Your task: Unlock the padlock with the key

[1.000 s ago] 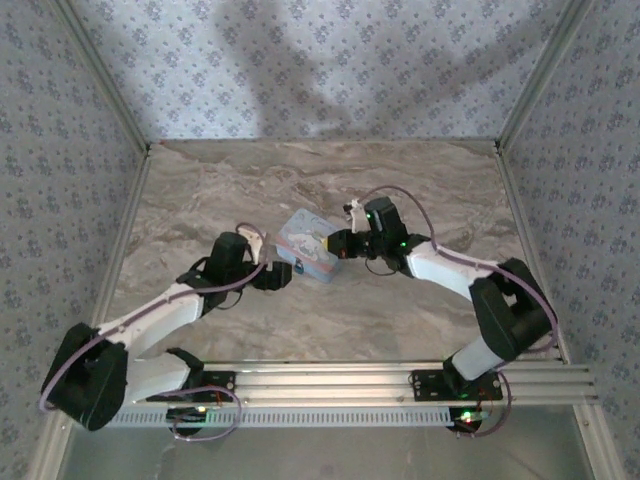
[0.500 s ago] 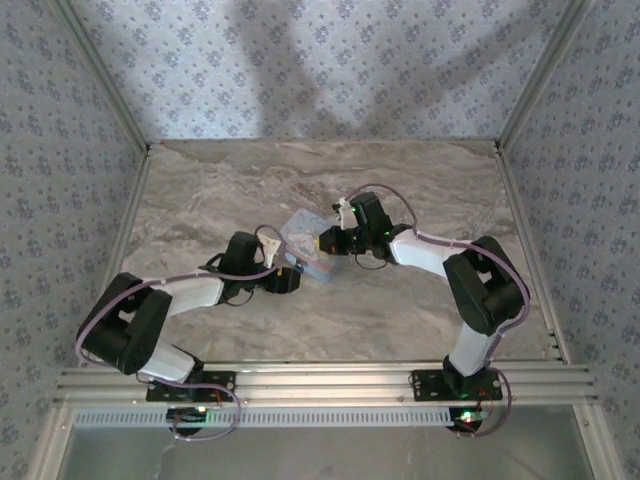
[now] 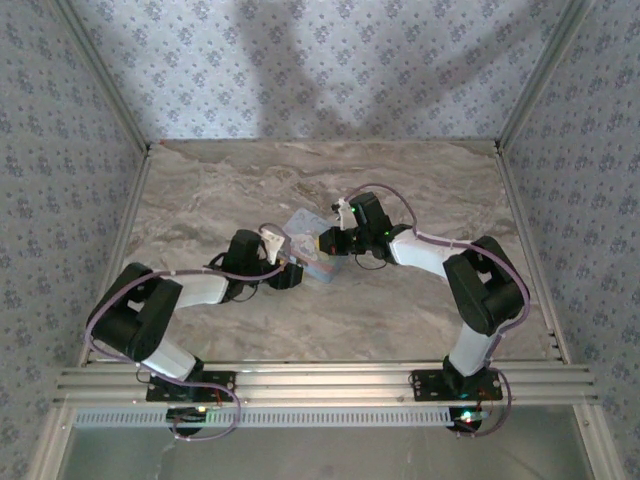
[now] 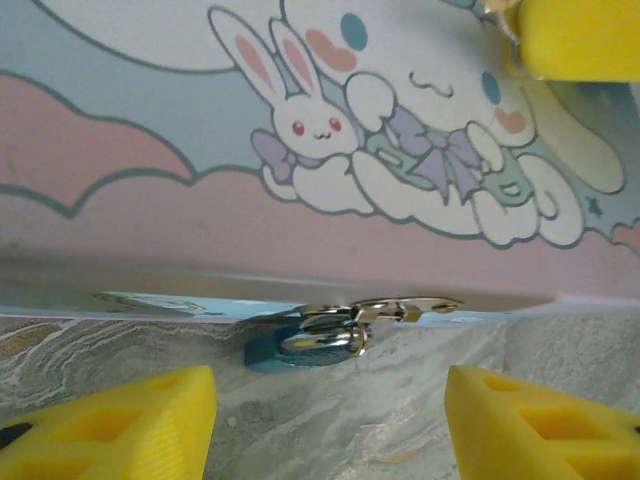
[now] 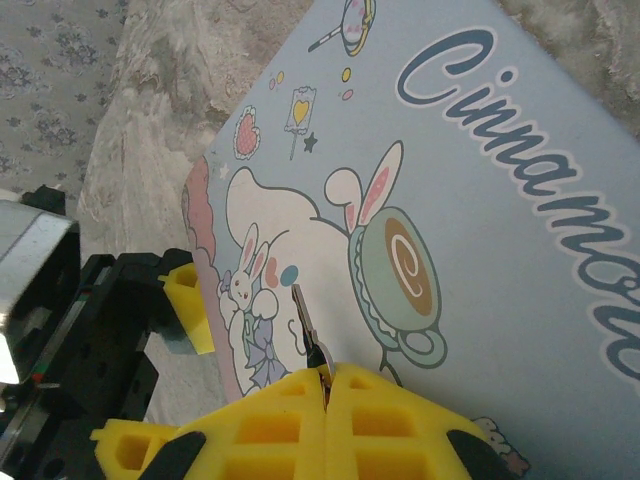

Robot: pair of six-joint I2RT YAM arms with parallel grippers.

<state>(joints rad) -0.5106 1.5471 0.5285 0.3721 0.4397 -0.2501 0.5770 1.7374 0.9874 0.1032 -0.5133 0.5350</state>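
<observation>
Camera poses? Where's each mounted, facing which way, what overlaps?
Top external: above and behind the bases, looking down at the table; left gripper and right gripper meet at the tin box.
Left wrist: low, facing the box's side and the padlock; left gripper open below.
Right wrist: above the box, looking down; right gripper pinches the key.
Shared: tin box, all three.

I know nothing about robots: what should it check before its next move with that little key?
1. Small silver key pinched in right gripper: ok.
2. Tiny blue padlock in sight at the edge of the pale-blue cartoon-printed tin box: ok.
3. Left gripper open, fingers either side of the padlock, not gripping it: ok.
4. Keyhole facing the key: cannot tell.
5. Key tip at the padlock: not ok, it hovers over the box lid.
</observation>
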